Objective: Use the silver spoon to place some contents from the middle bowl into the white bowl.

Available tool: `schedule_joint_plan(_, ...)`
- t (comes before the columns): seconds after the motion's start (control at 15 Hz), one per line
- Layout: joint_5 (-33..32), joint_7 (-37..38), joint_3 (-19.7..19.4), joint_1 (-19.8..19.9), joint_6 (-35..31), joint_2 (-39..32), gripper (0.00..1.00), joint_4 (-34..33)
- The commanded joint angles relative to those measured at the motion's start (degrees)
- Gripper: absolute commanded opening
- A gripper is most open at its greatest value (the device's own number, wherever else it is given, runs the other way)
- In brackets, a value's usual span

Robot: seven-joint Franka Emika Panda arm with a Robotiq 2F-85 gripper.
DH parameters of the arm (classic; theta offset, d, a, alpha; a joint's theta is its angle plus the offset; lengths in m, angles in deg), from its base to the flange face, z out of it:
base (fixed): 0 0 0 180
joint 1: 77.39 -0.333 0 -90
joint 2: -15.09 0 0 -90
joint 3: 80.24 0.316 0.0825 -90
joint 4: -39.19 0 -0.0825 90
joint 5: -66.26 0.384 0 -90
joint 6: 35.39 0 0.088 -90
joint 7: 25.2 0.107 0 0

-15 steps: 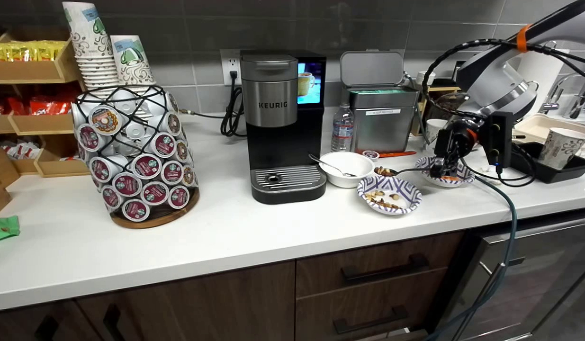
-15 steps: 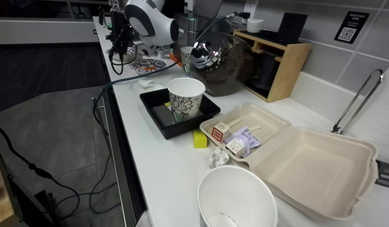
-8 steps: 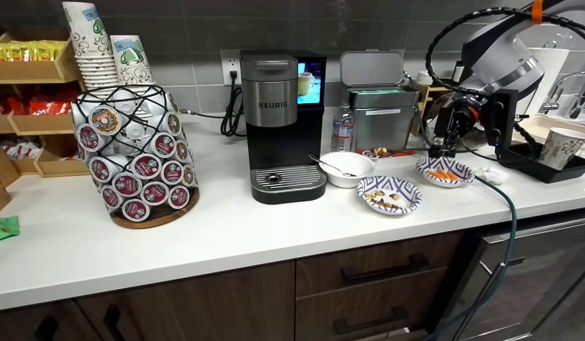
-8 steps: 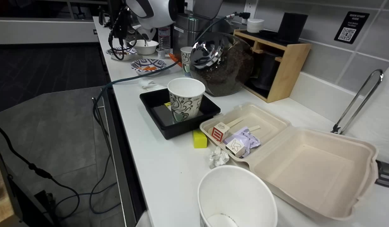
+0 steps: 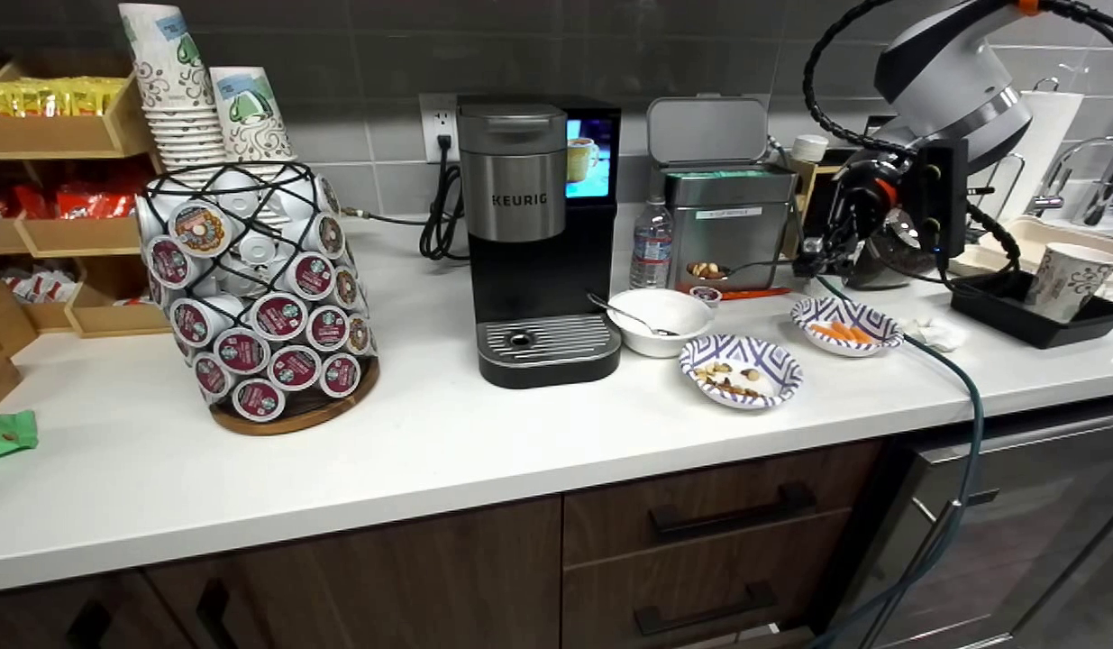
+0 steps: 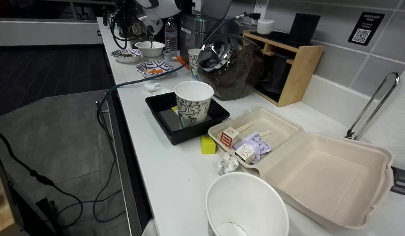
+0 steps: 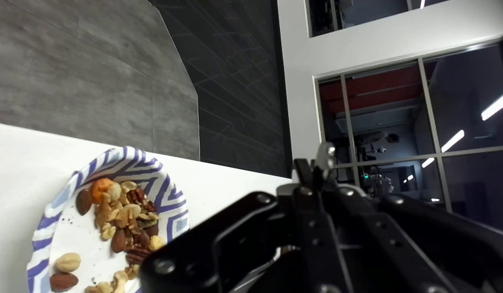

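Over the white counter (image 5: 520, 433), the closed pincer (image 5: 809, 259) grips the silver spoon (image 5: 754, 264), partly hiding it.

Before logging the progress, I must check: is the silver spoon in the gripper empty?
No, in an exterior view the silver spoon clamped in the gripper carries several nuts.

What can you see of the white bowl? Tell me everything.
The white bowl is round and plain, perhaps plastic or coated paper. It stands upright on the counter, between the coffee maker and the middle bowl; whether it touches either, I can't tell. A spoon leans in it, head down inside, handle over the rim toward the coffee maker. Besides that, nothing shows inside, though the near inner wall is hidden.
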Motion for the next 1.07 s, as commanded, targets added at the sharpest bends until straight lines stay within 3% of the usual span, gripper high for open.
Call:
schedule_joint_plan(0.0, 3.3, 6.1, -0.1, -0.8, -1.8, -1.4, 0.01, -2.8)
schedule_joint_plan(0.47, -1.5, 15.0, -0.9, -5.1, -9.5, -1.3, 0.01, -4.5)
schedule_joint_plan(1.0, -17.4, 15.0, -0.3, -10.5, -30.0, 3.7, 0.01, -0.8)
